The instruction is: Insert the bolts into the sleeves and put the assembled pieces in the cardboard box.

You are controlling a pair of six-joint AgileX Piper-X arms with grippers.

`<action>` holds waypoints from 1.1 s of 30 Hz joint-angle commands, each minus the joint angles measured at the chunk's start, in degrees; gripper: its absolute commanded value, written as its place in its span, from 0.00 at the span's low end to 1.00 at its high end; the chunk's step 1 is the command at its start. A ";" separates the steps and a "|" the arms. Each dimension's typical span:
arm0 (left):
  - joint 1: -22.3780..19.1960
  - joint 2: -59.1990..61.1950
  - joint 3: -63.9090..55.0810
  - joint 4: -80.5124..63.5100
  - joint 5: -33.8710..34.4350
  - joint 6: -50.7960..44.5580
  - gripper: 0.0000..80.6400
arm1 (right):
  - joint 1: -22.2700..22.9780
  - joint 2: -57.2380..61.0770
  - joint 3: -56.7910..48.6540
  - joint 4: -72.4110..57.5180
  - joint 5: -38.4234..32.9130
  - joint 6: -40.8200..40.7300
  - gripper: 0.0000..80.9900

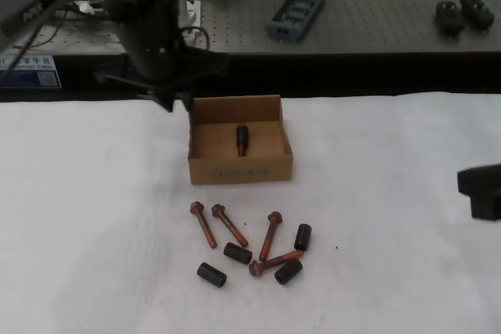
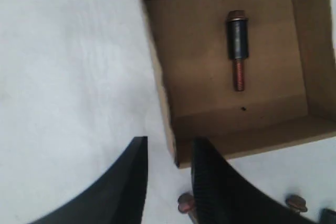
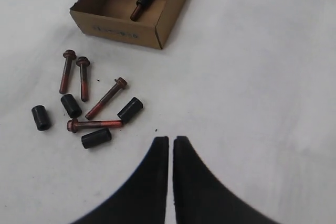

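One copper-coloured bolt (image 2: pixel 239 77) seated in a black cylindrical sleeve (image 2: pixel 237 39) is seen lying inside the open brown cardboard box (image 1: pixel 239 171). Four loose bolts (image 1: pixel 230 225) and four empty sleeves (image 1: pixel 237 253) are scattered nearby on the white cloth-covered bench (image 1: pixel 391 193). The left gripper (image 2: pixel 169 145) is held parted near the box; the right gripper (image 3: pixel 171 139) is closed on nothing.

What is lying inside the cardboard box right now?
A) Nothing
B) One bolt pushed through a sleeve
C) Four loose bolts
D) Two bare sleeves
B: a single sleeved bolt lies on the floor of the cardboard box.
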 commanded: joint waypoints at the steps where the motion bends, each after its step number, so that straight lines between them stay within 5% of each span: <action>1: 0.14 -3.21 1.14 3.08 -1.13 0.16 0.28 | 0.72 2.35 -2.46 1.70 -1.09 -0.55 0.05; 23: 0.14 -39.37 59.42 -21.46 -4.84 -8.96 0.28 | 13.26 25.85 -20.19 4.37 -2.14 -3.02 0.02; 28: 0.20 -49.11 71.03 -26.68 -4.84 -12.99 0.28 | 16.33 33.00 -27.70 5.82 -1.45 -2.75 0.30; 33: 0.20 -57.20 79.52 -26.91 -4.84 -13.89 0.28 | 19.53 40.94 -34.98 8.22 2.11 -2.86 0.33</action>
